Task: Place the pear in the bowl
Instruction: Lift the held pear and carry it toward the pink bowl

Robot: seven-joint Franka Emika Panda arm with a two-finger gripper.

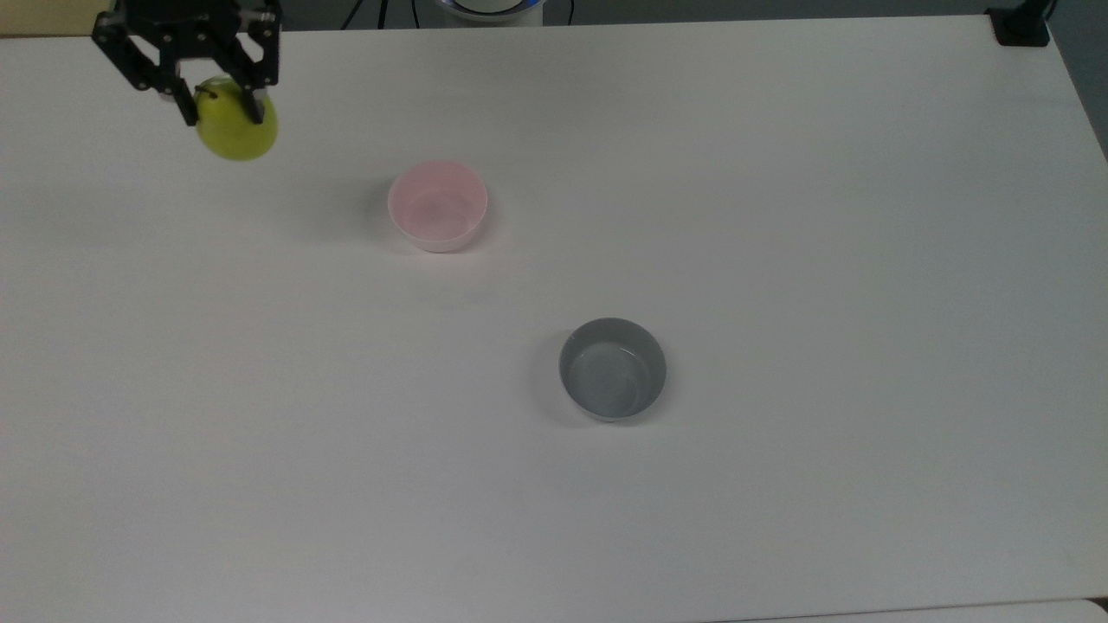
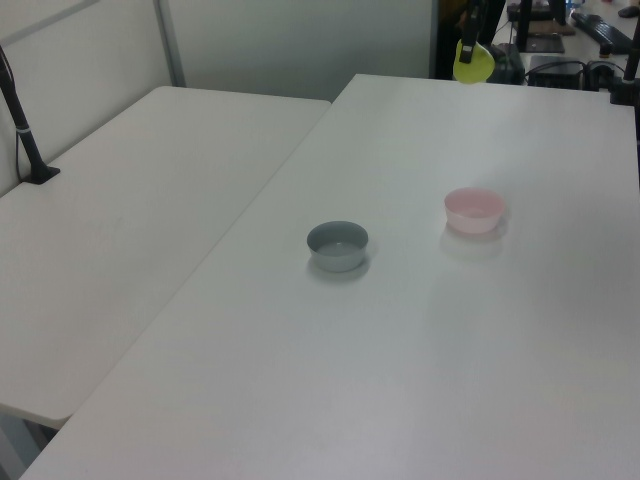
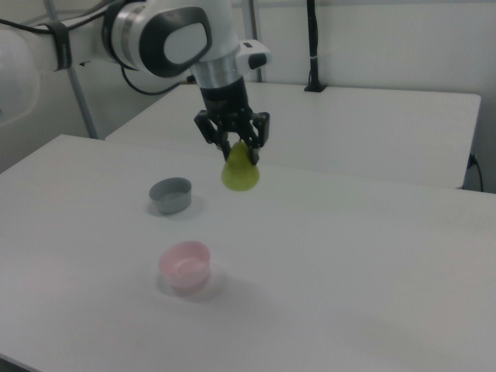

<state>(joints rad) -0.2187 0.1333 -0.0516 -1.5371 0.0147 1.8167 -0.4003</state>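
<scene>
- My gripper pinches the pear near its narrow top, aloft, at ten o'clock from the pink bowl.
- Glossy, rounded skin: I'd guess slippery, light, rigid.

This looks like a robotics lab. A white industrial robot arm with dark joint covers and trailing cables reaches over a plain white worktop, which carries little besides two small plastic bowls, one pink and one grey. A second white table stands just beside the worktop in the left view, with a black pole clamped at its edge. Another dark clamp sits at the worktop's far corner in the top view. Bare pale walls, metal frame posts and bundled cables at the back complete the test-bench look.
</scene>
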